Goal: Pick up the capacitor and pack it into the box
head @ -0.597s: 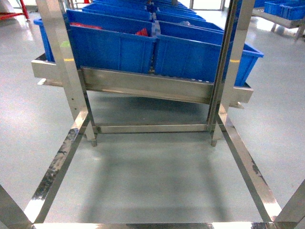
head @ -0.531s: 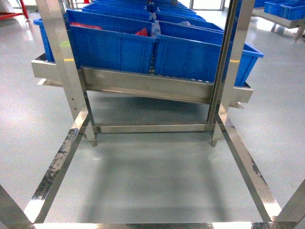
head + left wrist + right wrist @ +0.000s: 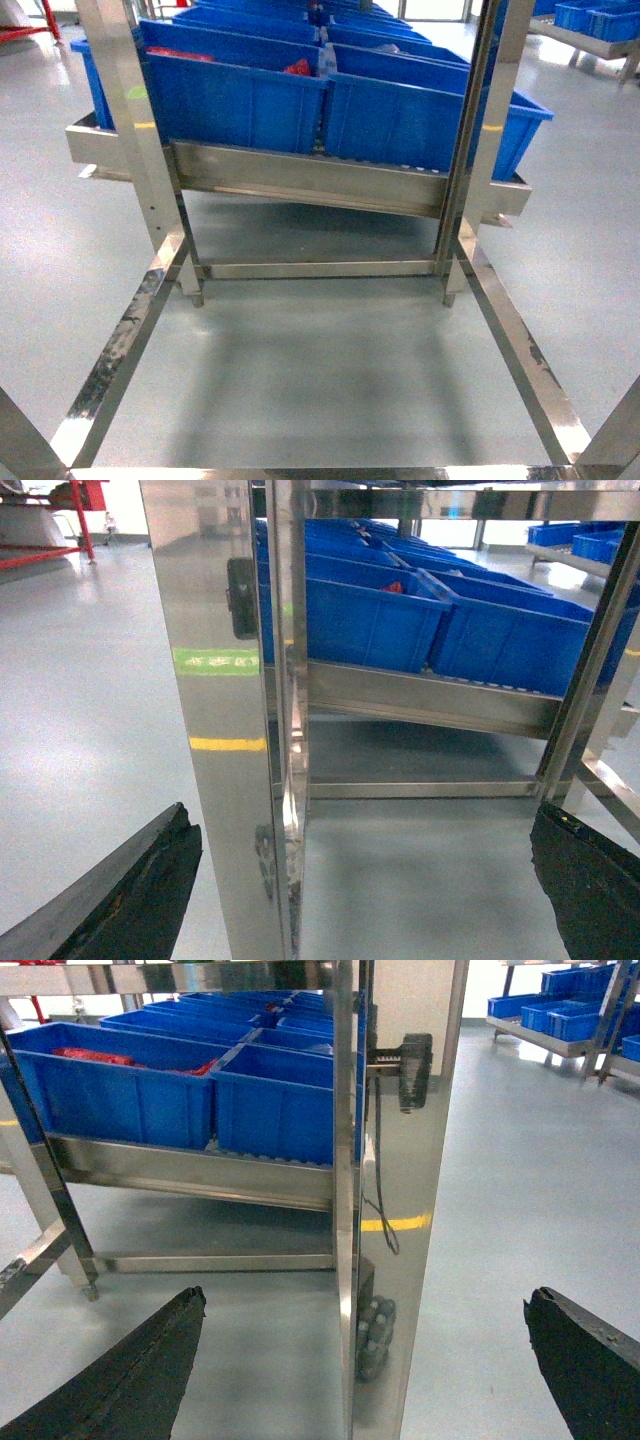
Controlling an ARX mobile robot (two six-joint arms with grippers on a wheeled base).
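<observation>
Head view: orange-red capacitors lie far off in a blue bin; likely light, stiff and small, best pinched across the body. The pink box is unseen. Nothing differs from the earlier frames.

Left wrist: the left gripper is spread, empty.

Right wrist: the right gripper is likewise apart, empty.

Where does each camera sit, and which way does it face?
Head: high on the robot, slanting down through the steel frame at blue bins; no arm shows.
Left wrist: low, facing a post and bins; open left gripper frames it.
Right wrist: low, facing a post; open right gripper frames it.
Shared: all show the bins.
</observation>
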